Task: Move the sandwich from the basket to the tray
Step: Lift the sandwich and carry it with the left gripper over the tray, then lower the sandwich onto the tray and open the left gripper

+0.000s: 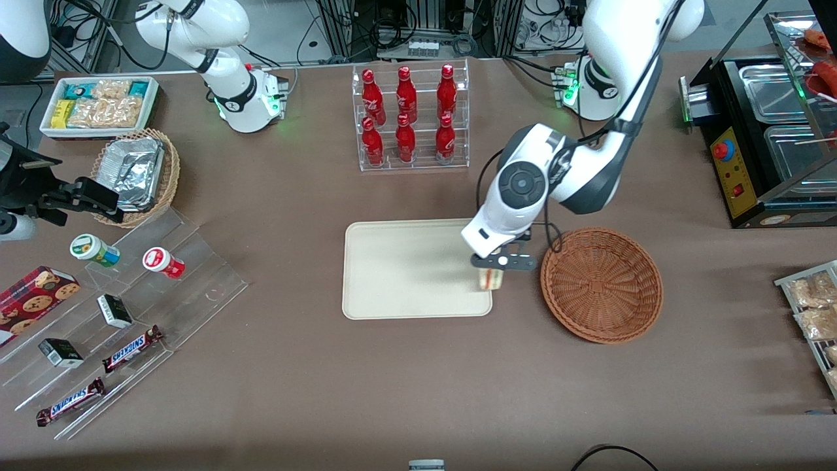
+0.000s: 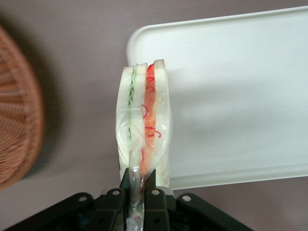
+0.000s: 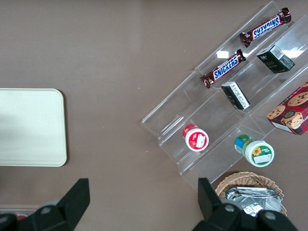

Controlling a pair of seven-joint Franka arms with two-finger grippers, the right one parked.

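My left gripper (image 1: 492, 267) is shut on the sandwich (image 1: 490, 279), a plastic-wrapped wedge of pale bread with red, orange and green filling. It holds the sandwich above the tray's (image 1: 405, 261) edge nearest the basket (image 1: 601, 282). In the left wrist view the gripper (image 2: 139, 180) pinches the sandwich's (image 2: 144, 125) wrap, and the wedge hangs over a corner of the cream-white tray (image 2: 240, 96). The round reddish-brown wicker basket (image 2: 17, 120) stands beside the tray and holds nothing that I can see.
A clear rack of red bottles (image 1: 410, 118) stands farther from the front camera than the tray. A black warmer cabinet (image 1: 765, 131) is toward the working arm's end. Stepped acrylic shelves (image 1: 131, 314) with snacks and a tan foil basket (image 1: 137, 173) lie toward the parked arm's end.
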